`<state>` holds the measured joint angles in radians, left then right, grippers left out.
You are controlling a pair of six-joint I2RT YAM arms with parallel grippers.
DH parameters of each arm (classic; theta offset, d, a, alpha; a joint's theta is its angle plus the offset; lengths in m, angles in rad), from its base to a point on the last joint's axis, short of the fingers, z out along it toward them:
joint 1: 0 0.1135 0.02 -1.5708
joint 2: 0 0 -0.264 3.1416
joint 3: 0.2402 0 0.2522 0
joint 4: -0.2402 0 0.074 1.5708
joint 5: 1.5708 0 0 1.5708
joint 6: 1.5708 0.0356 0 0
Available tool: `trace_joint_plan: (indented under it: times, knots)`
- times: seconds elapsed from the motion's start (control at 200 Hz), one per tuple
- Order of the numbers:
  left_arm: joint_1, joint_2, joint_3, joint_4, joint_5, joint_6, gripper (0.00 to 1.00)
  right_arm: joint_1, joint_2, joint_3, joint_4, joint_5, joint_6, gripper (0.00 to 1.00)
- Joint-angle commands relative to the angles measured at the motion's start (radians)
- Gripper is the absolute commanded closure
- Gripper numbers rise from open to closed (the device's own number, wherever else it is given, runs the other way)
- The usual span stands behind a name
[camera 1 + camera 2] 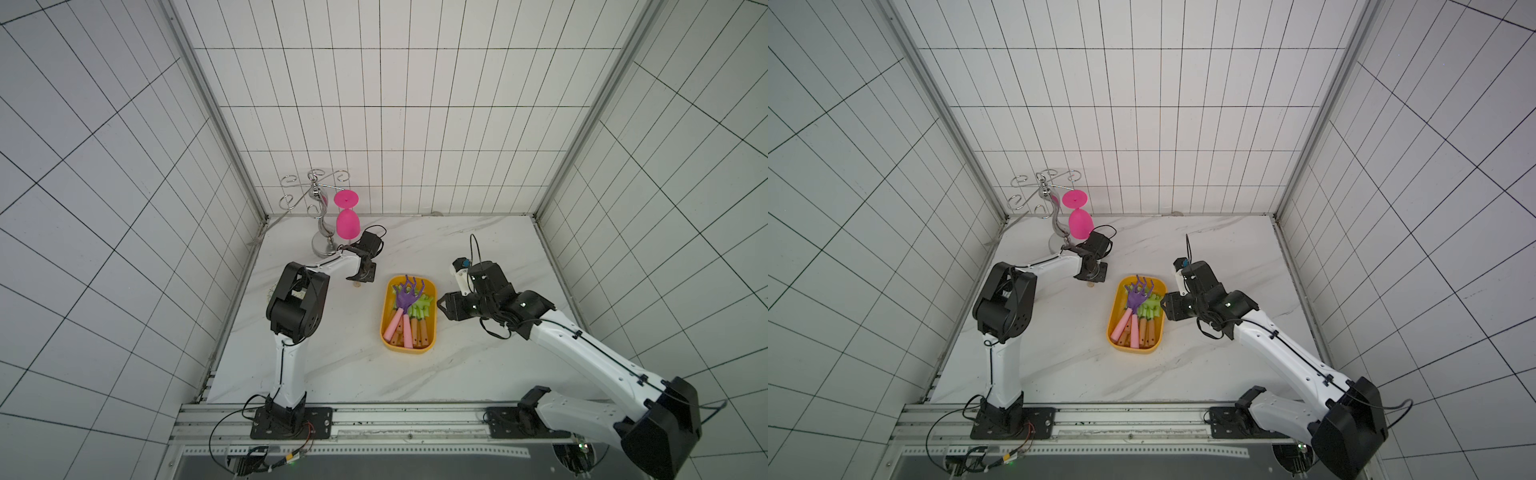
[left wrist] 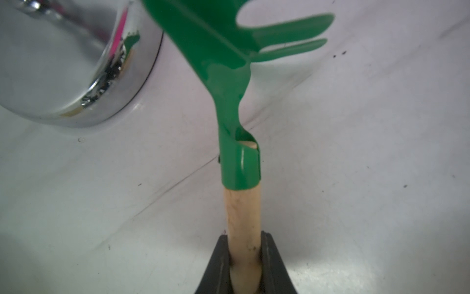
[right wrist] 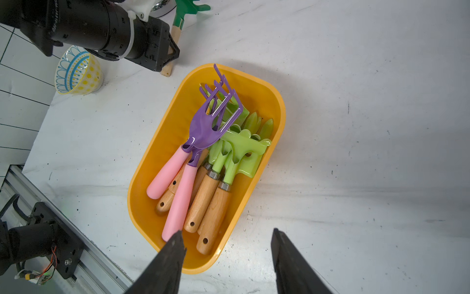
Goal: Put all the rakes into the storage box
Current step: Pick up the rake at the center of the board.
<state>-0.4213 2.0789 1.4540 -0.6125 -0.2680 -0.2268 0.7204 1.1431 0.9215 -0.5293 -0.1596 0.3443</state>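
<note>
Chrome glass rack (image 1: 320, 232) at far left back corner of marble table (image 1: 332, 365), pink goblet (image 1: 347, 222) hanging upside down on it, seen in both top views. Patterned bowl (image 3: 77, 71), blue and yellow, sits on table near left arm's elbow, only clear in right wrist view. Left gripper (image 2: 245, 262) just in front of rack base, pointing down at table; jaws clamped narrow on pale wooden handle of green rake (image 2: 239, 107), whose head with bent tines points toward chrome base (image 2: 76, 76) and stops just short of it. Rake lies low over marble; can't tell if it touches. Same rake in right wrist view (image 3: 180, 23), handle end poking out past the gripper (image 3: 169, 54), well outside the box. Storage box (image 1: 388, 328), yellow-orange tub, mid table between the arms, right of left gripper. Inside: two purple rakes with pink handles (image 3: 203, 127) on top, light green tools with wooden handles (image 3: 236, 152) under and beside them, handles toward robot base. Right gripper (image 3: 229, 254) hovers just beside box's right edge, jaws standing moderately apart, holding nothing; one fingertip (image 3: 175, 244) overlaps the box rim in wrist view. Right gripper also in a top view (image 1: 1169, 305).
</note>
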Motion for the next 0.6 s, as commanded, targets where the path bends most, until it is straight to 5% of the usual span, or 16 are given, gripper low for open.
trace_joint_plan:
  times: [0.0,0.19,0.315,0.595]
  knots:
    - [0.007,-0.019,-0.037,0.021,0.056,-0.002,0.91,0.007,0.009,-0.023,-0.003,0.007,-0.01,0.42]
    - [0.008,-0.083,-0.064,0.0,0.131,-0.015,1.0,0.007,0.028,-0.031,0.017,-0.013,-0.004,0.42]
    - [0.01,-0.21,-0.116,-0.005,0.279,-0.065,1.0,0.007,0.012,-0.053,0.065,-0.035,0.005,0.41]
    - [0.013,-0.62,-0.348,0.275,0.985,-0.213,0.99,0.005,-0.024,-0.116,0.381,-0.252,0.106,0.37]
